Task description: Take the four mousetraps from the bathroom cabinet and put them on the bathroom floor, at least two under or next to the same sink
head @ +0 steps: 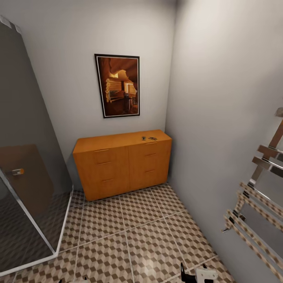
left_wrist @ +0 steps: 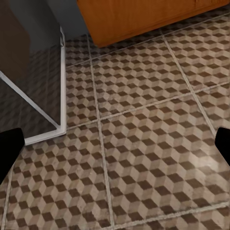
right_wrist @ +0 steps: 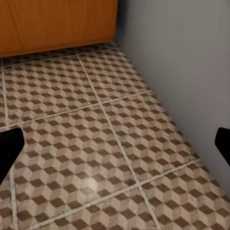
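Wood, tile, glass and chrome in a matt-walled bathroom.

The low orange-brown wooden cabinet (head: 122, 165) has a smooth satin finish; the cube-patterned brown and cream floor tiles (head: 149, 239) carry a soft sheen with pale matt grout. The dark shower wall (head: 27, 188) is glossy glass in a white frame, the towel rail (head: 255, 220) is mirror-bright chrome, and the grey walls (head: 220, 98) are flat matt paint.

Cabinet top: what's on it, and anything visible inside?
On the cabinet top, near its right end, sit two small dark mousetraps. All fronts are shut, so the inside is hidden.
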